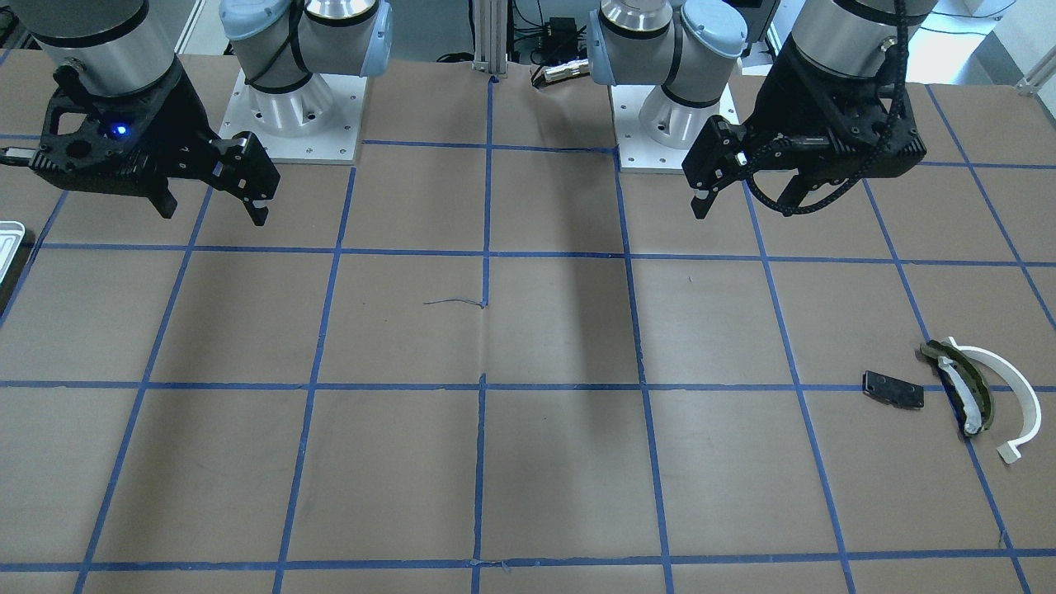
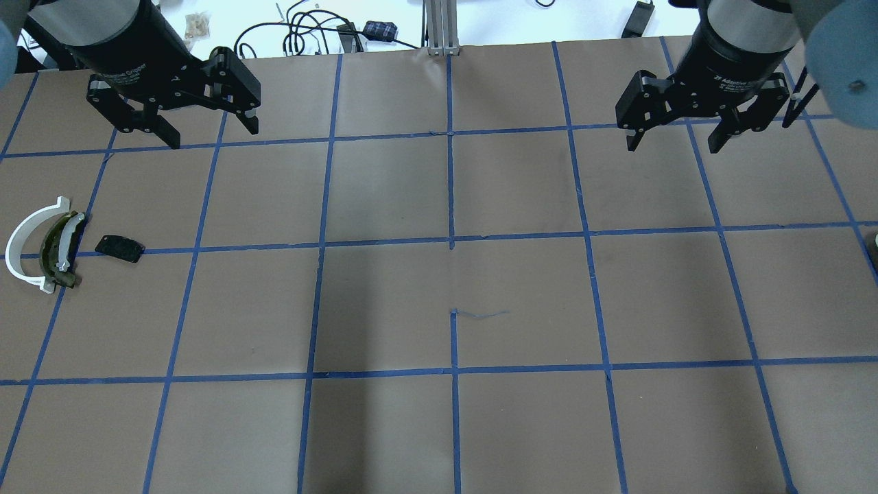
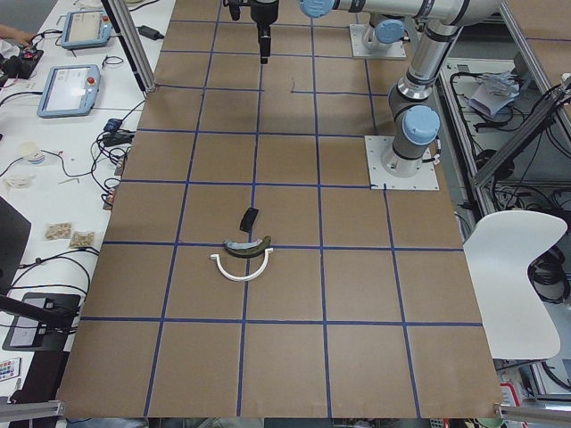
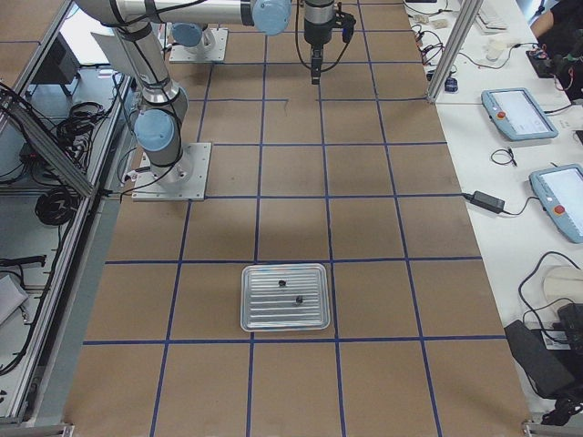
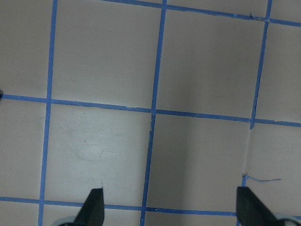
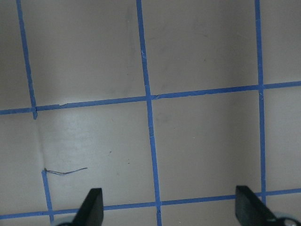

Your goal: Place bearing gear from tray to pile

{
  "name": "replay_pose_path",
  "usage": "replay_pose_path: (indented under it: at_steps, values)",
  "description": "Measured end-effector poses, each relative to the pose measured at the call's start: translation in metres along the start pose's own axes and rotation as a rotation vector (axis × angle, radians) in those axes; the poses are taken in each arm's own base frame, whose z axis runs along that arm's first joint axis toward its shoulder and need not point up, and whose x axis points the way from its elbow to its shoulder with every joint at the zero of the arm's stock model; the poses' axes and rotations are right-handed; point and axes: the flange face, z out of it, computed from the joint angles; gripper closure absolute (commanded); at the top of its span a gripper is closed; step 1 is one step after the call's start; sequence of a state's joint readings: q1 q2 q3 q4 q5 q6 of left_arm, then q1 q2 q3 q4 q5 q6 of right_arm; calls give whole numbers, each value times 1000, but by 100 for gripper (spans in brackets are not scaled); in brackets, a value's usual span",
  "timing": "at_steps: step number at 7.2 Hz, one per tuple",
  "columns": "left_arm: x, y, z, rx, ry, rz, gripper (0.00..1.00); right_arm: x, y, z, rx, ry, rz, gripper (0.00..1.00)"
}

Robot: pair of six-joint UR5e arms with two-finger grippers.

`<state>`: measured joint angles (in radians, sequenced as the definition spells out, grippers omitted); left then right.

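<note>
The silvery tray (image 4: 264, 314) lies near the table's end on my right; a corner of it shows in the front view (image 1: 8, 239). Two small dark parts (image 4: 281, 283) (image 4: 299, 299) lie in it; I cannot tell which is the bearing gear. The pile lies at the opposite end: a white half-ring (image 2: 24, 240), an olive curved piece (image 2: 58, 250) and a black plate (image 2: 119, 248). My left gripper (image 2: 212, 134) is open and empty, above the table behind the pile. My right gripper (image 2: 673, 145) is open and empty, far from the tray. Both wrist views show only bare table between open fingertips.
Two square metal base plates (image 1: 305, 124) (image 1: 672, 132) hold the arm bases. An aluminium post (image 2: 439, 27) stands at the far edge. Tablets and cables lie on the side bench (image 4: 515, 114). A white chair (image 3: 513, 267) stands beside the table.
</note>
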<state>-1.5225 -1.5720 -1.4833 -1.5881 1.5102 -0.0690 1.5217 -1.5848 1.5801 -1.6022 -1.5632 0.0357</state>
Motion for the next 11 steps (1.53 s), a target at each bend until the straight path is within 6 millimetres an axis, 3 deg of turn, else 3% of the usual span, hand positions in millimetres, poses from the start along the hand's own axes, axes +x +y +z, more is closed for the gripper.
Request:
replay_pose_path:
  at_steps: [11]
  values:
    - [1,6,3,-9,-1,1,0,6,11,4,-79,59,-22,0]
